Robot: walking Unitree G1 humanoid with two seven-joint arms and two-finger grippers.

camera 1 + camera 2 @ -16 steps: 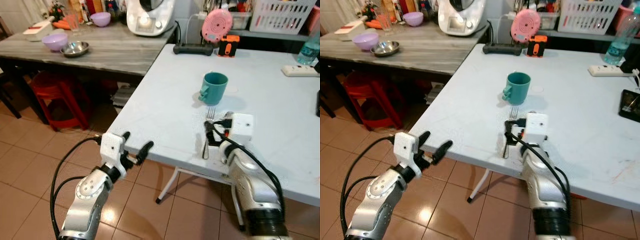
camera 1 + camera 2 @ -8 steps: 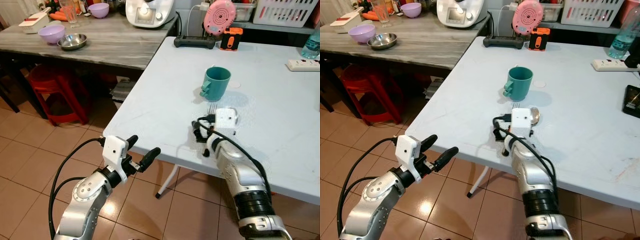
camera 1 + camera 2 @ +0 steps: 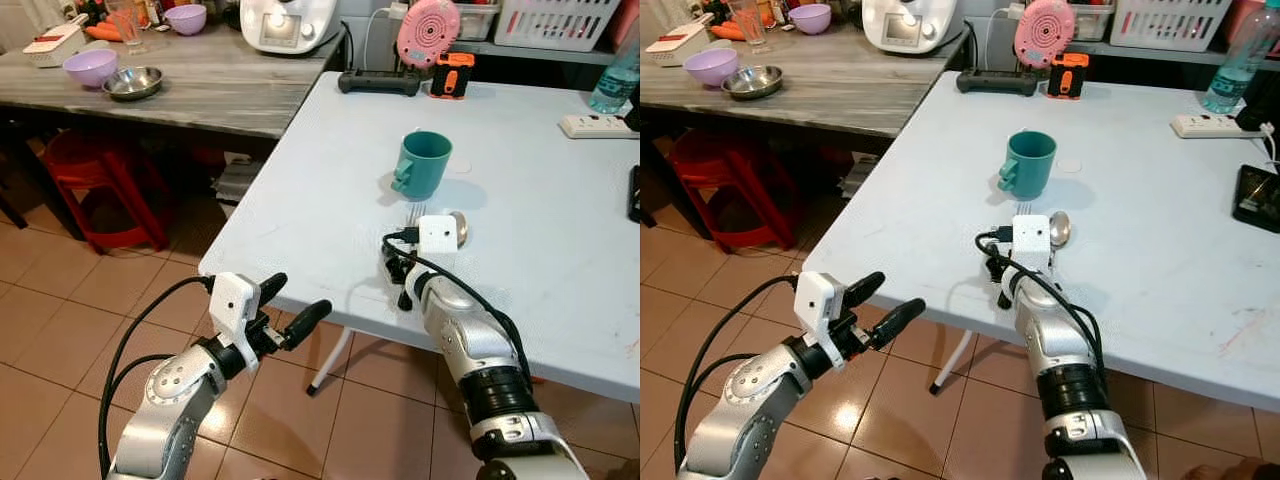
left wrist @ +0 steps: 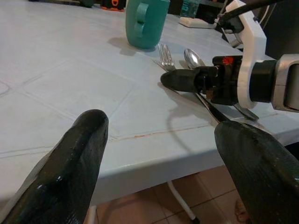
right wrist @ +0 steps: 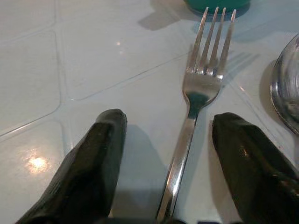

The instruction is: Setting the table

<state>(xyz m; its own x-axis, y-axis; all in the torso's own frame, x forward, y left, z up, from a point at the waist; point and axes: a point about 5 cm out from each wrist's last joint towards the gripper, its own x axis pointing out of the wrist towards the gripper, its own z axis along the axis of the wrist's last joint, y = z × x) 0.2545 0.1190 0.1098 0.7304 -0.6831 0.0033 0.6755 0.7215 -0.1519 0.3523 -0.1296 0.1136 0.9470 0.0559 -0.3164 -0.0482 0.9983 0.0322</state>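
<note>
White tabletop [image 3: 320,180], near edge. Right gripper [image 5: 163,184] low over it, 2 fingers spread, fork [image 5: 201,84] handle between them, not clamped. Fork tines point at teal mug [image 3: 424,164]; spoon [image 3: 1059,228] just beside fork. Left gripper [image 3: 290,310] spread, off the edge below the mug. Risk: closing could skid the fork into the spoon, or off the edge.

head eyes look down; wrist cameras close, sharing the fork [image 5: 198,88].
</note>
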